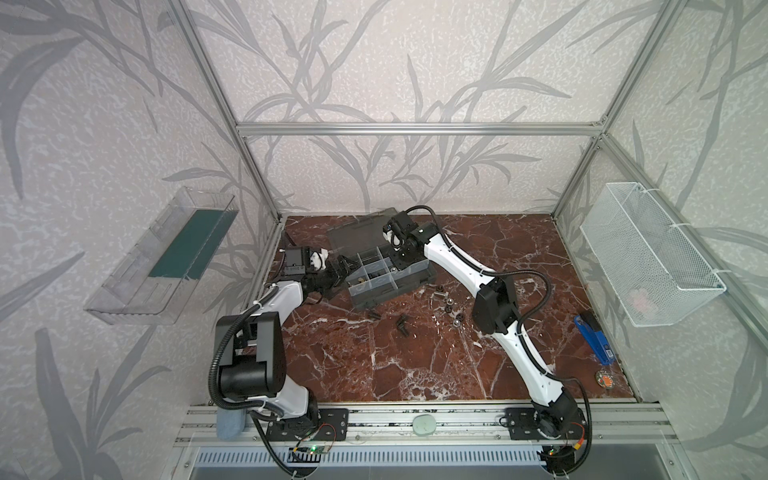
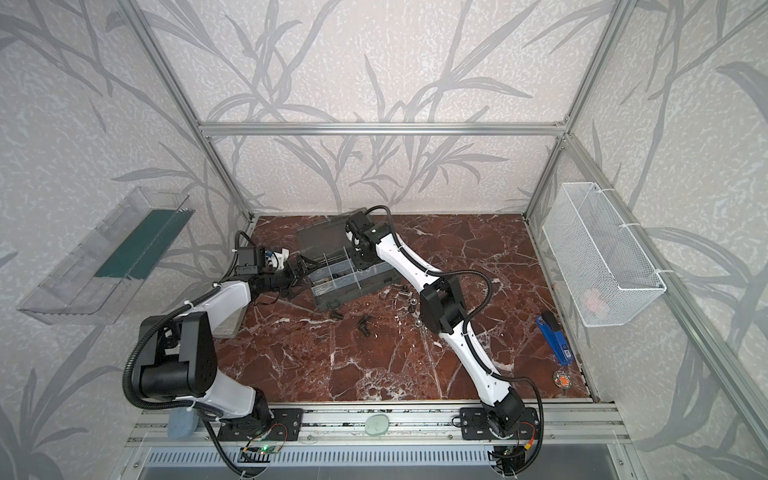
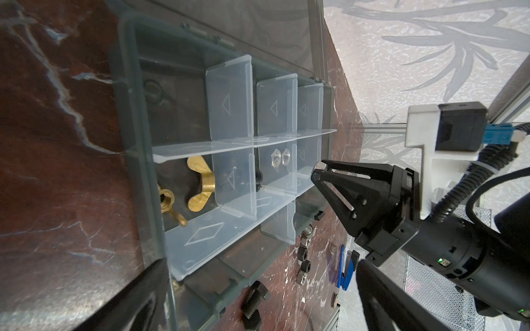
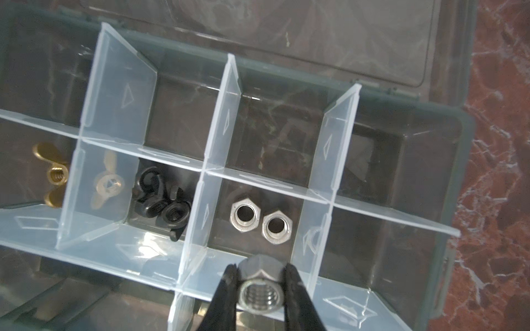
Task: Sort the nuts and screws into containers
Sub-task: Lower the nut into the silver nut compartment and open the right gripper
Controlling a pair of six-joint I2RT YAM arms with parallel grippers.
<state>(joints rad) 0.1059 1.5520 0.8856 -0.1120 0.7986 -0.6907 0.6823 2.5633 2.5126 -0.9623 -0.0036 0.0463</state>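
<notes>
The right gripper (image 4: 259,270) pinches a silver hex nut (image 4: 259,291) over the organizer case (image 4: 456,160), clear dividers (image 4: 223,114) crowding beneath; the left gripper (image 1: 348,266) gapes wide beside the case, black bolts (image 1: 402,323) loose nearby.

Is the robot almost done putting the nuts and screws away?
Partway. Done: two silver nuts, some black nuts and brass wing nuts sit in separate cells of the organizer case. In hand: the right end effector grips a third silver nut over the case, by the silver cell. Left: black screws and several nuts lie on the table beside the case.
</notes>
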